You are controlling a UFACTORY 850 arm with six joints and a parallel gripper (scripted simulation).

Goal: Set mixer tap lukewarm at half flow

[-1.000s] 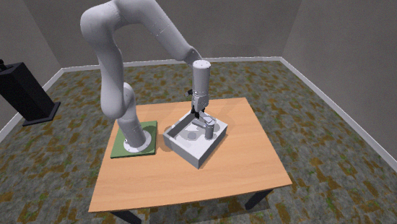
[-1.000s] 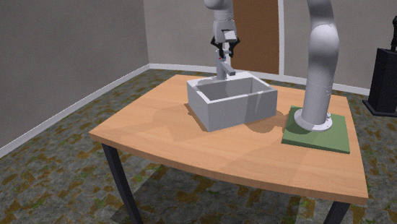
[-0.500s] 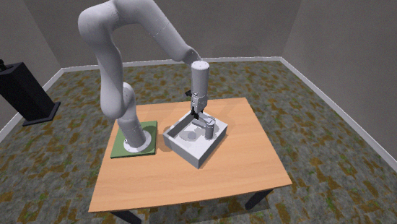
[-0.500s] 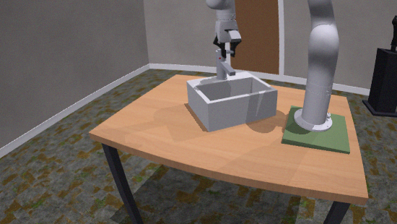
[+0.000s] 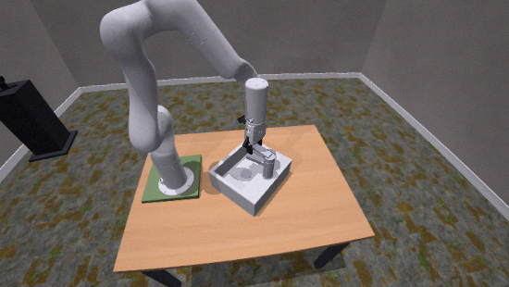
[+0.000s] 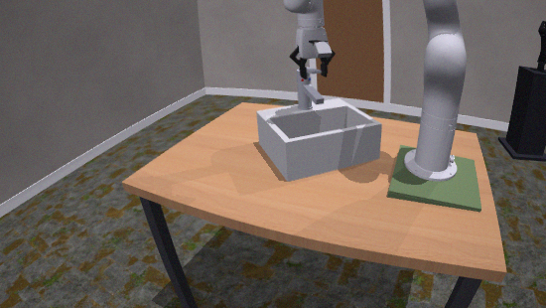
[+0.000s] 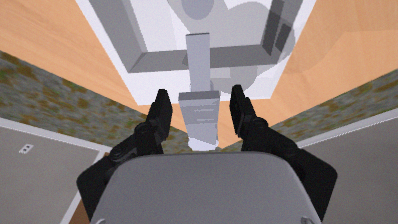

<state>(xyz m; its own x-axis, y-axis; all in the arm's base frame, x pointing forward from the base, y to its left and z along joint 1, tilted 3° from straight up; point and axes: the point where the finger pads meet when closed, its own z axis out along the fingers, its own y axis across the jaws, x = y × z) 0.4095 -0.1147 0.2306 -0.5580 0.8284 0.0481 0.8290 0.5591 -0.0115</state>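
Observation:
A grey mixer tap (image 5: 267,168) stands on the far rim of a grey sink basin (image 5: 250,175) on the wooden table. Its lever (image 7: 200,120) runs in line with the spout (image 7: 198,52) in the wrist view and is tilted partly up. My gripper (image 7: 200,97) is open, with one black finger on each side of the lever's end and a small gap on both sides. It hangs straight down over the tap in the top and exterior views (image 5: 252,144) (image 6: 312,67). No red dot shows on the tap body (image 6: 305,94). The basin also shows in the exterior view (image 6: 320,136).
My arm's base stands on a green plate (image 5: 173,178) left of the basin. A black stand (image 5: 32,118) is on the floor at the far left. The table's front and right parts hold nothing else.

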